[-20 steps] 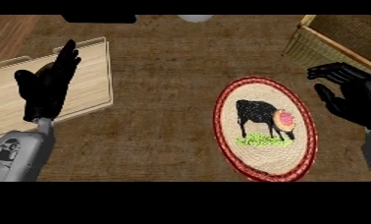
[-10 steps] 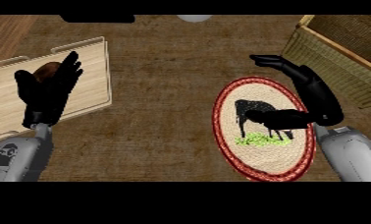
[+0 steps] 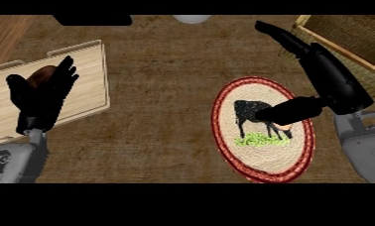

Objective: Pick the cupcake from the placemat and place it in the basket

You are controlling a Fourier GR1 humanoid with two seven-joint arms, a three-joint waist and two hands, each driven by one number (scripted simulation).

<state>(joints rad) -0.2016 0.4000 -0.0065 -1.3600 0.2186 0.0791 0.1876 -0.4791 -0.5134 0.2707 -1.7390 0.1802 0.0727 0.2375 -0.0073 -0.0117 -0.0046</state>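
The oval placemat (image 3: 253, 163) with a red rim and a black cow picture lies on the counter at centre right. The cupcake (image 3: 288, 127) sits on its right side, almost wholly hidden under my right thumb; only a pale sliver shows. My right hand (image 3: 333, 79) hovers over the mat's right edge, open, with straight fingers pointing up and left and the thumb reaching left across the cupcake. The woven basket (image 3: 344, 36) stands at the upper right, just behind that hand. My left hand (image 3: 40, 96) rests open at the far left, fingers up.
A wooden cutting board (image 3: 84, 84) lies under and behind my left hand, with a brown rounded item (image 3: 44, 74) on it. A black object (image 3: 92, 20) and a white round thing (image 3: 192, 19) sit at the counter's far edge.
My right hand has come in from the right edge over the placemat, and its thumb now covers the cupcake. The left hand has barely shifted.
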